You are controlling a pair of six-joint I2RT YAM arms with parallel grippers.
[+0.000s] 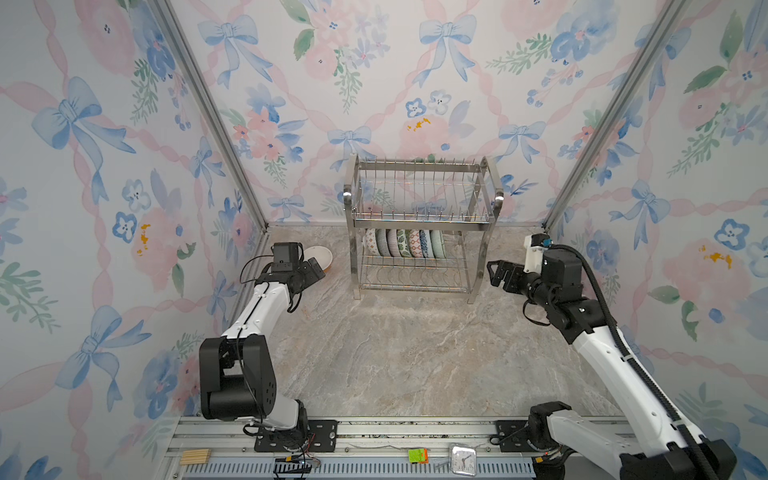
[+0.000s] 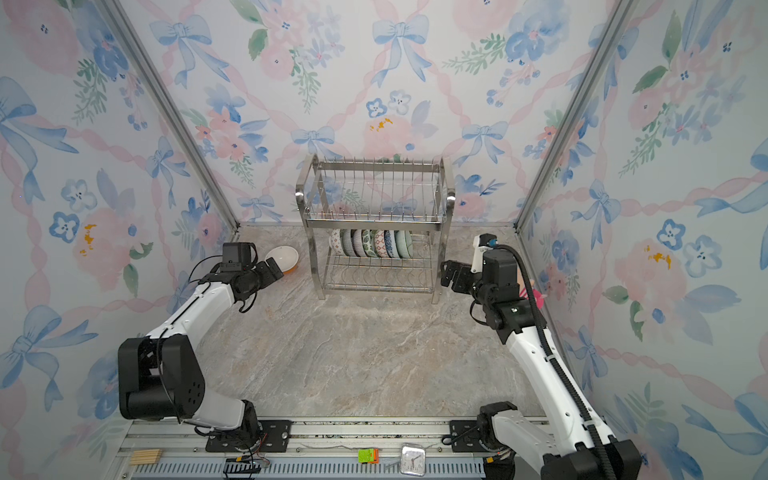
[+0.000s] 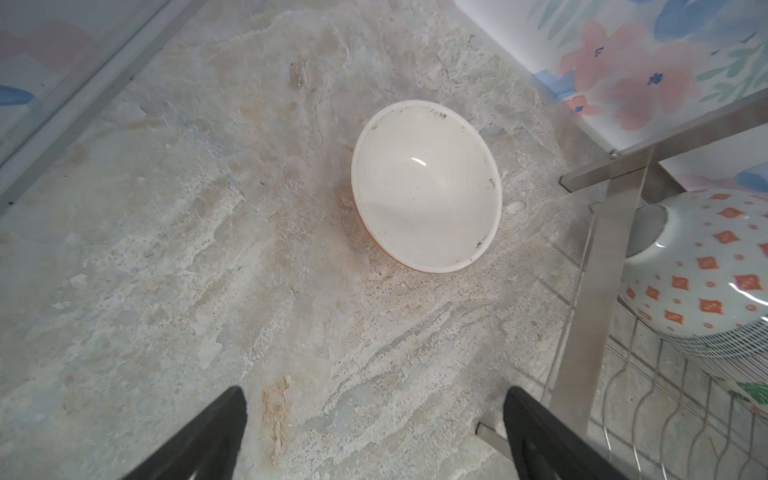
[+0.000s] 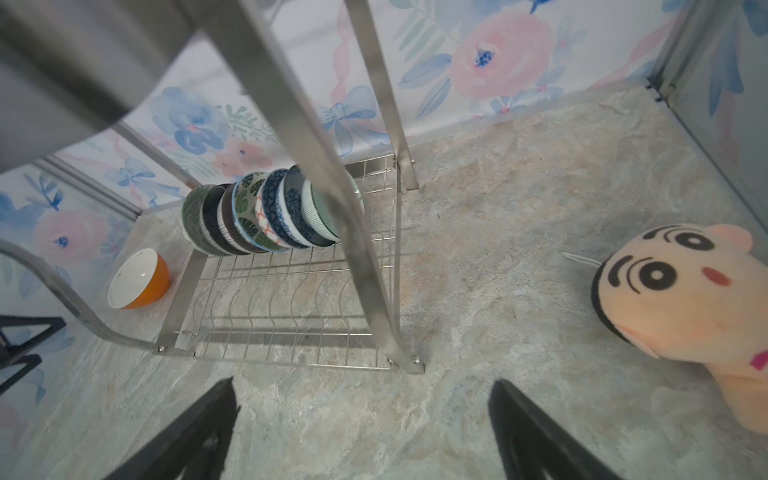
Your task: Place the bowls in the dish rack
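- Your orange-and-white bowl (image 2: 284,257) sits upright on the worktop (image 1: 395,353), white mouth facing upward (it's round, so no long axis), just left of the dish rack (image 1: 419,195).
- A row of bowls (image 1: 405,243) stands on edge in the lower tier; a plush doll (image 4: 685,299) lies to the right.
- Left fingers (image 3: 208,436) are spread wide near the bowl, empty; right fingers (image 4: 199,432) are wide too.

Two-tier steel dish rack (image 1: 419,223), patterned bowls (image 1: 405,243) on edge in its lower tier, orange-and-white bowl (image 2: 282,257) upright just left
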